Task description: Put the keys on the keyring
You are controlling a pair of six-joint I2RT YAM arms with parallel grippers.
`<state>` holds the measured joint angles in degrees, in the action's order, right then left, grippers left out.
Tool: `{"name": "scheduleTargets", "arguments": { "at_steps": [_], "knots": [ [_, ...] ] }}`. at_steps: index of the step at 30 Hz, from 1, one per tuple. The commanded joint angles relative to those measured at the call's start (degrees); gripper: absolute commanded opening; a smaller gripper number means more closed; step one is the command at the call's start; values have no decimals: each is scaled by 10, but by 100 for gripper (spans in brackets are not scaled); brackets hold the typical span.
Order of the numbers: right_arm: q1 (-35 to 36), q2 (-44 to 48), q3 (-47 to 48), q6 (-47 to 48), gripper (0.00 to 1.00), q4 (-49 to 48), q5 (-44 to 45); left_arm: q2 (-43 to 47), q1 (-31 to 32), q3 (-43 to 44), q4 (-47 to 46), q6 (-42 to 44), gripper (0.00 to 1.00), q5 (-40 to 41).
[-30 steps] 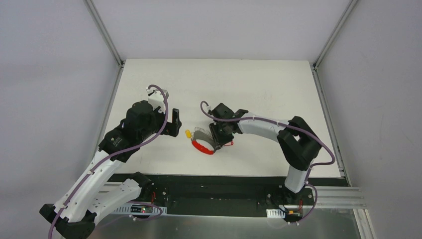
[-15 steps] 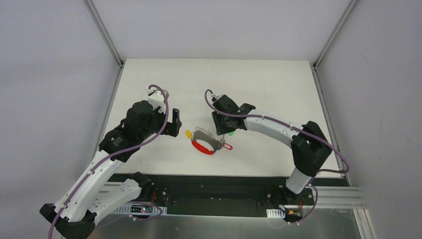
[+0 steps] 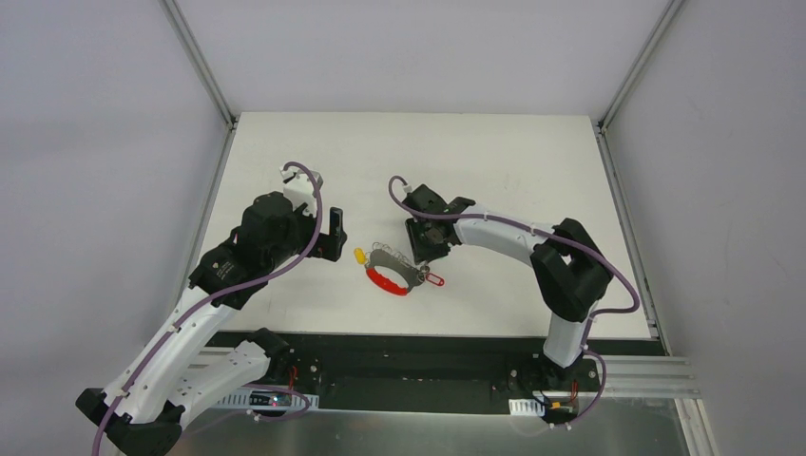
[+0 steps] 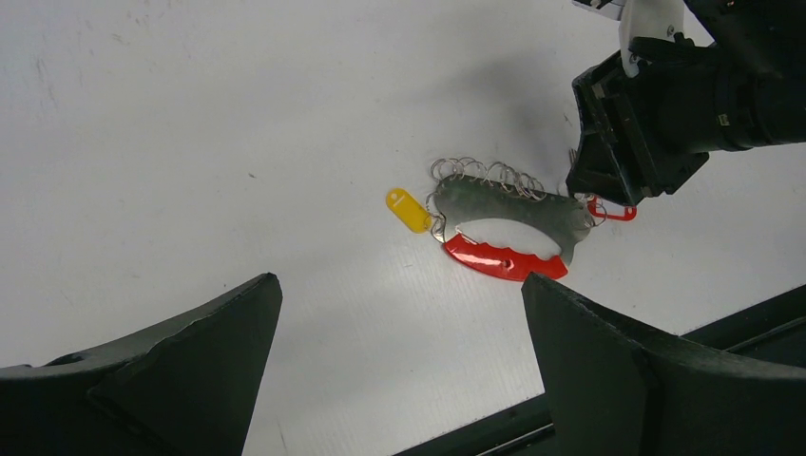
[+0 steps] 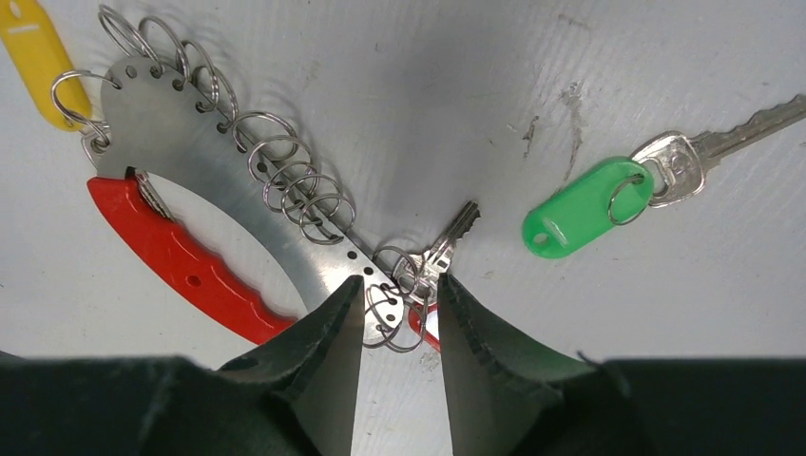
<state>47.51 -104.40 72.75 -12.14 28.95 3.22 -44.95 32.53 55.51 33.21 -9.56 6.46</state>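
Right gripper [image 5: 399, 285] straddles the red-tagged key [image 5: 445, 245] at the keyring [image 5: 190, 142]'s tip, jaws nearly together, pinch unclear, seemingly to thread it, while the green-tagged key [image 5: 585, 209] waits loose just beyond and the left gripper [image 4: 394, 285] hovers spread wide nearby.

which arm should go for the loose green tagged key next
Right. The right gripper is at the keyring's end, and the green-tagged key lies loose close beside it. The left gripper is open but on the keyring's far side, near the yellow tag.
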Motion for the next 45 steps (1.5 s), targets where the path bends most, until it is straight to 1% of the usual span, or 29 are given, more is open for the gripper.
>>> {"name": "scheduleTargets", "arguments": {
  "at_steps": [1, 7, 11, 18, 28, 36, 45],
  "knots": [
    [-11, -7, 19, -22, 37, 1, -26, 1, -4, -2, -18, 9, 100, 0],
    [-12, -22, 24, -31, 37, 2, -52, 1, -4, -1, -18, 9, 100, -2],
    [-11, -16, 26, -33, 37, -16, -71, 1, -4, -1, -18, 9, 100, -3],
    [-9, -19, 40, -38, 37, -28, -80, 3, -4, -2, -18, 10, 100, 0],
    [22, -42, 68, -43, 37, -23, -16, 7, -4, -2, -18, 10, 100, -1],
    [35, -50, 62, -30, 37, -11, 24, 7, -4, -2, -18, 10, 100, -3],
    [45, -69, 64, -16, 37, -13, 22, 7, -3, -2, -18, 10, 100, -2]
  ]
}}
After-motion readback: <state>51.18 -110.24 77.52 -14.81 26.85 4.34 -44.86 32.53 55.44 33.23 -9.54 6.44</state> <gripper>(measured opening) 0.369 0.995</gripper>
